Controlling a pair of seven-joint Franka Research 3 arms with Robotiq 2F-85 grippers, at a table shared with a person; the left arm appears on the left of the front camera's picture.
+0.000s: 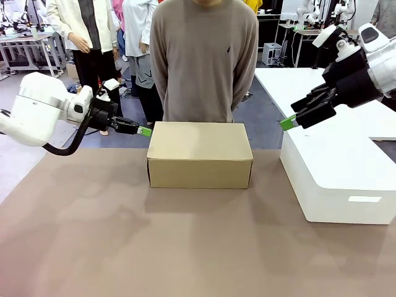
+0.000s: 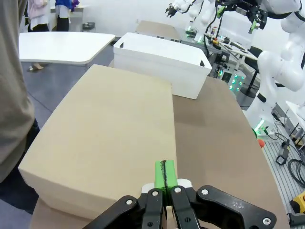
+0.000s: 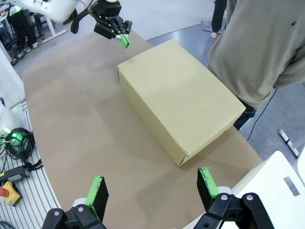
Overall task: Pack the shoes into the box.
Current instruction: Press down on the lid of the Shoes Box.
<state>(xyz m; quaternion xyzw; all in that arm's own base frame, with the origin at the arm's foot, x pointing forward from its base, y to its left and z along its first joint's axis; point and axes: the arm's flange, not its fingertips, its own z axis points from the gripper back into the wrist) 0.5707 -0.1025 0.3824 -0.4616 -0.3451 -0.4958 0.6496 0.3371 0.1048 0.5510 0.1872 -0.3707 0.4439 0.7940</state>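
The tan cardboard box (image 1: 199,154) sits closed in the middle of the brown table, its flat lid up. It also shows as a wide tan lid in the left wrist view (image 2: 105,143) and from above in the right wrist view (image 3: 178,98). Some shoes are in view. My left gripper (image 1: 144,131) is shut, green pads pressed together, at the box's upper left corner; its tips (image 2: 165,174) hover just over the lid edge. My right gripper (image 1: 288,122) hangs open in the air right of the box, holding nothing, its fingers (image 3: 97,190) spread wide.
A large white rectangular block (image 1: 340,173) stands on the table at the right. A person in a grey-brown sweater (image 1: 204,59) stands right behind the box at the far edge. Bare table stretches in front of the box.
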